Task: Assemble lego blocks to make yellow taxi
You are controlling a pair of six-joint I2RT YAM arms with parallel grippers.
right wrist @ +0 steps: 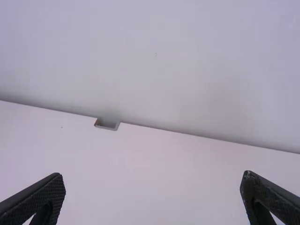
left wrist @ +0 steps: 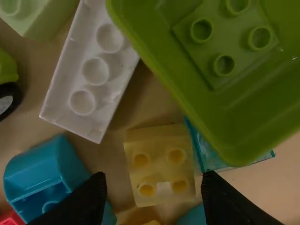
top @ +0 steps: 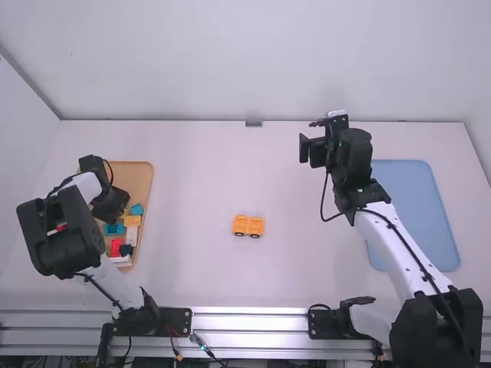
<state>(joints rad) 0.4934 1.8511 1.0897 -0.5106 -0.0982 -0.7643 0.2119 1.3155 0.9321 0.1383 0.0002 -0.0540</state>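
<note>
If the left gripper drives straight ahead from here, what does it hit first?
Probably the yellow four-stud block, which shows between the open jaws; how far off it sits is unclear.

The left arm (top: pixel 107 287) and right arm (top: pixel 393 249) are built of smooth white links joined by bulky, rounded black joint housings (top: pixel 67 238), with thin black cables (top: pixel 406 244) strung along their outsides. A flat black mounting plate (top: pixel 326 324) is set beside each base. The right gripper (top: pixel 305 149) is finished in black, its tapering fingers (right wrist: pixel 40 194) being faced with fine, mesh-like texture.
</note>
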